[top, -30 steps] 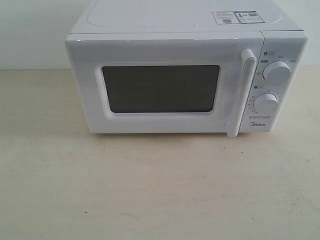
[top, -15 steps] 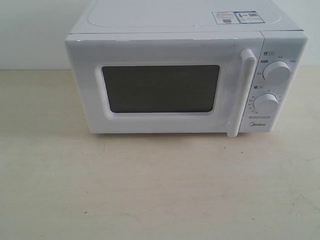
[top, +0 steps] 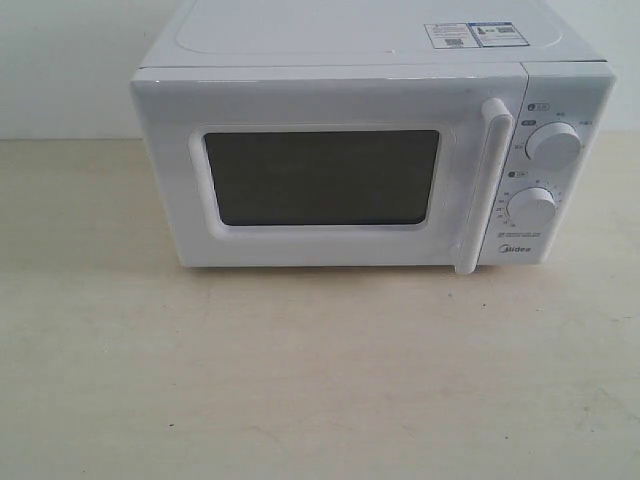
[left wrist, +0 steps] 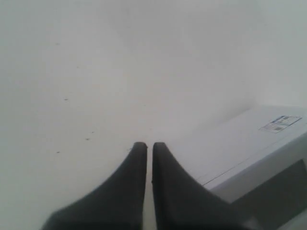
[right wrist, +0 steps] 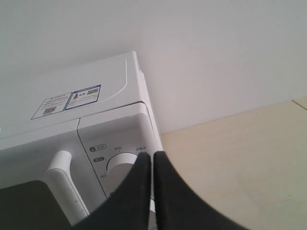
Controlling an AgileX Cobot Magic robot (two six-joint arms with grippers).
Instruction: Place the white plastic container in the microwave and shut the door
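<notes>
— Has anything moved around the microwave point(top: 370, 90) since a moment ago?
— Nothing. It sits on the table point(top: 300, 380) exactly as before, the door point(top: 320, 105) shut flush and its handle point(top: 483, 190) just beside the upper knob point(top: 553, 144).
— And the claws?
— The left claw point(left wrist: 149, 146) has its fingers pressed together on nothing, well away from the microwave. The right claw point(right wrist: 151, 155) is likewise closed and empty, well away from that knob.
— The white plastic container?
— No view tells where it is.
</notes>
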